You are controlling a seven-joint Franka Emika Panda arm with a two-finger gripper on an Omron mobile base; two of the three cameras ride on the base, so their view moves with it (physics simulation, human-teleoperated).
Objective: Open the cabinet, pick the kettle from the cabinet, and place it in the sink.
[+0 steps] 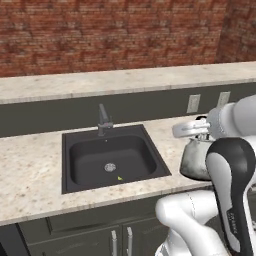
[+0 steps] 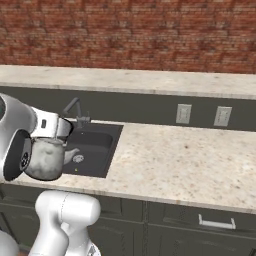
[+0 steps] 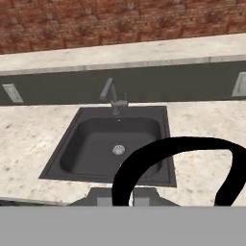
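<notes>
Your jaws are clenched on the black arched handle of the kettle (image 1: 195, 160), which hangs in front of the sink (image 1: 112, 157), so the basin lies straight ahead of you.

Your arm (image 1: 235, 175) at the lower right of the left base frame is glossy white, built of rounded, tube-like segments. You can see a dark, near-black band curving over one joint like a broad arch, with faint pale lettering down its side. In the right base frame, at the left edge, a fat white link carries a black round joint cap, and a smooth white elbow bulges below.
</notes>
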